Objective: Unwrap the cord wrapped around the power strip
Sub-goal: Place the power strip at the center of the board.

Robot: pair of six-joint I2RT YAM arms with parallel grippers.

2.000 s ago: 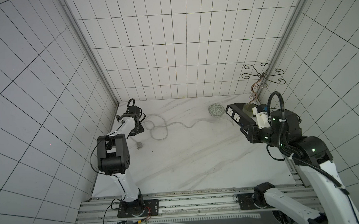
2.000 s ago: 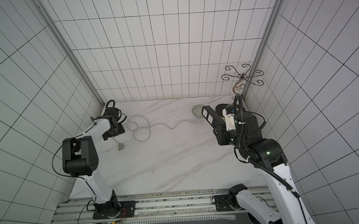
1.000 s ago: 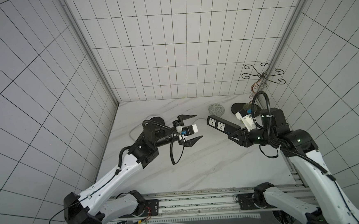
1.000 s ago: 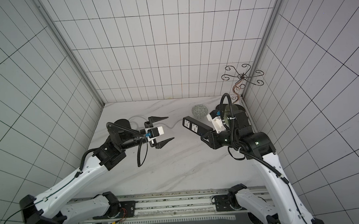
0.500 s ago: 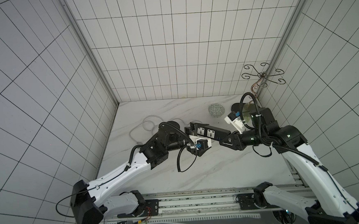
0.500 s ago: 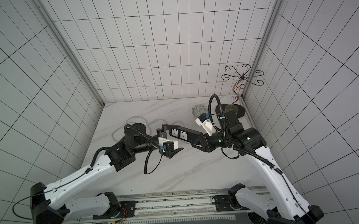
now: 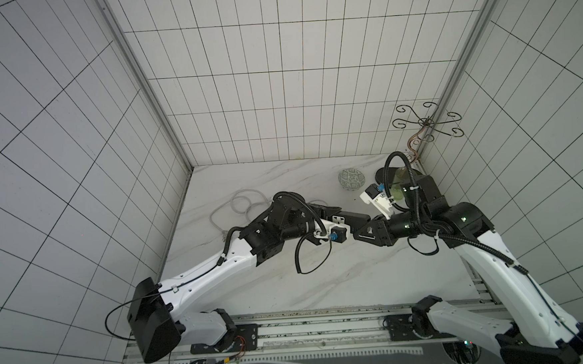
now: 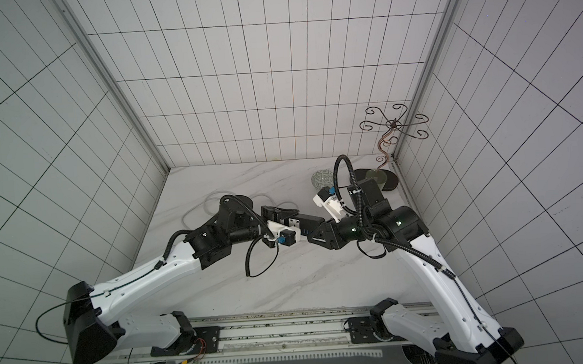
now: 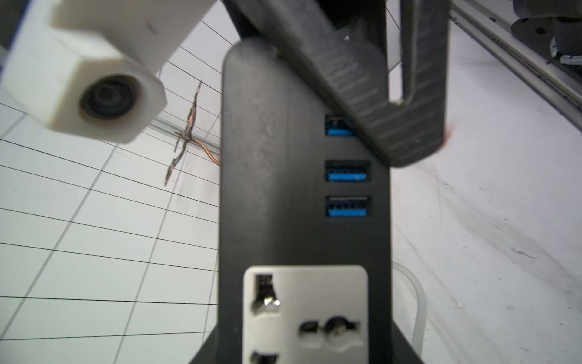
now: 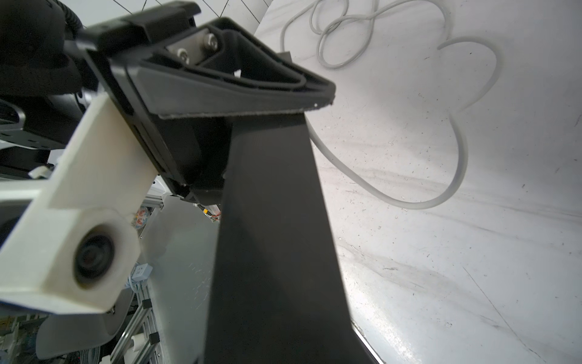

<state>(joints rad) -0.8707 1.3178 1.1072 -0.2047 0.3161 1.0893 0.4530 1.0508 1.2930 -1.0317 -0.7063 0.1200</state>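
Twice over, in both top views, finds the power strip [image 7: 354, 217] [image 8: 307, 220] held in the air above the middle of the tabletop [image 7: 324, 291], roughly level between the two arms that meet there. Shows the right tool [image 7: 360, 229] [image 8: 315, 231] clamped shut on the end nearer the right arm, and the left tool [image 7: 334, 220] [image 8: 287, 221] closed around the opposite part, socket face upward. Places the cord [image 7: 234, 197] [image 8: 208, 198] in loose loops on the tabletop behind the left arm, toward the far left corner.

From the left wrist, looks straight along the power strip [image 9: 271, 189]: a white socket [image 9: 305, 315] nearest, then three blue ports [image 9: 346, 176], then the right tool [image 9: 406, 126] pinching the far end, one ribbed finger [image 9: 362, 94] slanting across the port face. Catches dark jaw edges hugging both sides of the bar nearest the camera, and a bend of cord [image 9: 420, 299] just beside it.

From the right wrist, meets the bar's plain black back [image 10: 274, 252] running away to one finger [image 10: 236, 85] of the left tool, pad flat against its edge; cannot tell about the second finger, hidden behind. Follows the cord [image 10: 465, 157] curling from the bar's far end across the tabletop [image 10: 441, 283] into loops.
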